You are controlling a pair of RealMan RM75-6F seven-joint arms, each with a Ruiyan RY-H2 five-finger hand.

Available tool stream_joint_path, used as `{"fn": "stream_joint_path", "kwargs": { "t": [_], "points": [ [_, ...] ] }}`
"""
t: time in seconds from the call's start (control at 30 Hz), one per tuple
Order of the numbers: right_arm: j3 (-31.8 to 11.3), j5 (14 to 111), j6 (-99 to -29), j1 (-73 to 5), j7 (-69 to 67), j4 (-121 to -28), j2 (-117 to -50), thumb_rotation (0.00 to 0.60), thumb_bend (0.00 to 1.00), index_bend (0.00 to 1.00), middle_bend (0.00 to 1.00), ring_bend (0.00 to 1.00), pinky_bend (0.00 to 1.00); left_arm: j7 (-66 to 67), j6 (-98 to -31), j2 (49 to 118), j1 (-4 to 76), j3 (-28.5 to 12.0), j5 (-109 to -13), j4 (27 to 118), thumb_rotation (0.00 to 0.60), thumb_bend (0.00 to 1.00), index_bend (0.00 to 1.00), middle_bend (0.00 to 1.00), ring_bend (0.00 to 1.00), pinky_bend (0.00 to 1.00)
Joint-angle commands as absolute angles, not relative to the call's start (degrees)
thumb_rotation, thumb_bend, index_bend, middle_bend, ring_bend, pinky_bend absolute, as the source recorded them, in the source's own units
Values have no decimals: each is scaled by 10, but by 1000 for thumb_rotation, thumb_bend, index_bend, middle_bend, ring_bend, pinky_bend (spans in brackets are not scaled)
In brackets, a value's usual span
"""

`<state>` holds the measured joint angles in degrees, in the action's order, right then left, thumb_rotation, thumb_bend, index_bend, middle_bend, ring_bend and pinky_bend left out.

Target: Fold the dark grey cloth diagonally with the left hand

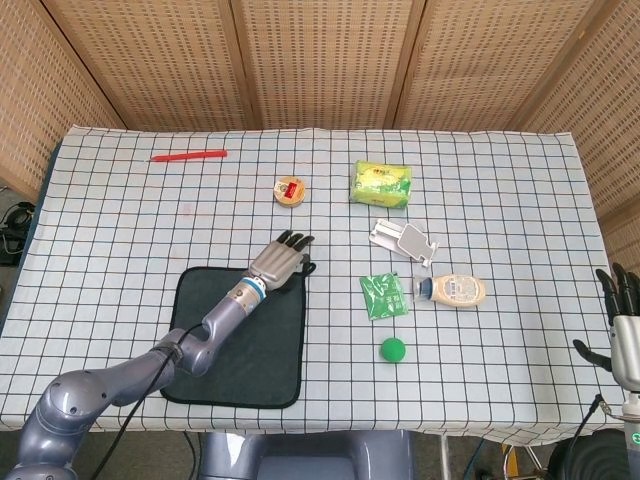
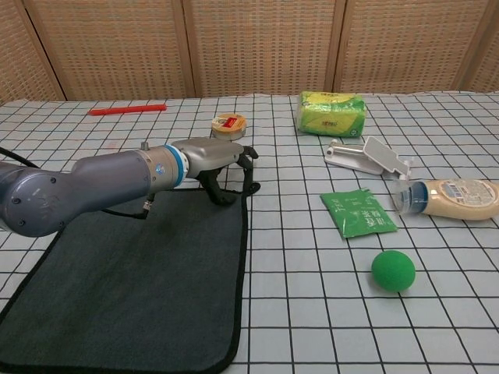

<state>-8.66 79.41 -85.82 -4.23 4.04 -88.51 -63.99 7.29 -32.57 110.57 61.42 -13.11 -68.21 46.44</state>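
The dark grey cloth [image 1: 250, 340] lies flat on the checked tablecloth at the front left, and it fills the lower left of the chest view [image 2: 132, 280]. My left hand [image 1: 279, 262] sits low on the cloth's far right corner. In the chest view the left hand [image 2: 214, 156] has its fingers curled down and closed around that corner, whose edge looks slightly raised between them. My right hand [image 1: 622, 330] hangs off the table's right edge with fingers spread, holding nothing.
Right of the cloth lie a green sachet [image 1: 383, 296], a green ball [image 1: 393, 349] and a bottle on its side [image 1: 455, 291]. Further back are a white plastic holder [image 1: 404, 240], a yellow-green pack [image 1: 381, 184], a round tin [image 1: 289, 190] and a red strip [image 1: 188, 155].
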Motion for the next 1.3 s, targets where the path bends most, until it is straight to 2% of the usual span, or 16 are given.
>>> {"fn": "stream_joint_path", "kwargs": {
  "t": [0.03, 0.13, 0.53, 0.83, 1.3],
  "points": [
    [-87, 793, -857, -43, 39, -885, -640, 600, 0, 0, 0, 0, 0, 63, -332, 1113, 613, -131, -685, 459, 600, 479, 534, 0, 0, 0],
    [-87, 793, -857, -43, 37, -884, -639, 600, 0, 0, 0, 0, 0, 59, -336, 1116, 614, -129, -690, 452, 600, 481, 576, 0, 0, 0],
    [-85, 797, -860, -42, 33, -889, -636, 600, 0, 0, 0, 0, 0, 49, -370, 1094, 605, -132, -701, 488, 600, 481, 584, 0, 0, 0],
    [-81, 810, -869, -39, 34, -899, -633, 600, 0, 0, 0, 0, 0, 58, -447, 1020, 550, -114, -718, 618, 600, 482, 594, 0, 0, 0],
    [-73, 832, -884, -34, 32, -912, -627, 600, 0, 0, 0, 0, 0, 86, -541, 891, 449, -30, -768, 821, 600, 481, 597, 0, 0, 0]
  ]
}}
